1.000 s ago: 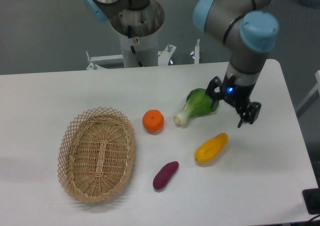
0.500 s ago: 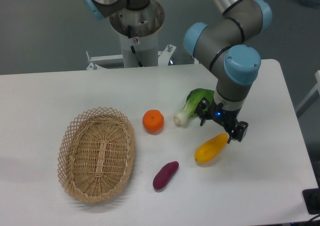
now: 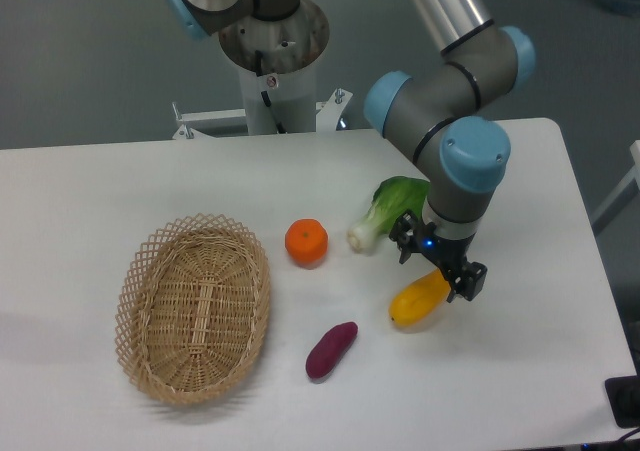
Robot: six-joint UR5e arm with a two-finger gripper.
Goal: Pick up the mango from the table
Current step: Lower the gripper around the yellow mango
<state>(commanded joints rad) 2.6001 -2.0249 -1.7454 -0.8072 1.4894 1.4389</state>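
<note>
Arm bent down from the far side, wrist vertical. Gripper (image 3: 436, 271) spread wide, hovering above right end of mango (image 3: 416, 300) lying on table (image 3: 520, 371), right of centre.

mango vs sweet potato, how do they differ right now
The mango is yellow-orange; the sweet potato is dark purple. The mango looks thicker, the sweet potato slimmer. The gripper sits over the mango's upper end; nothing is near the sweet potato. Both are elongated and lie on the table, tilted alike.
</note>
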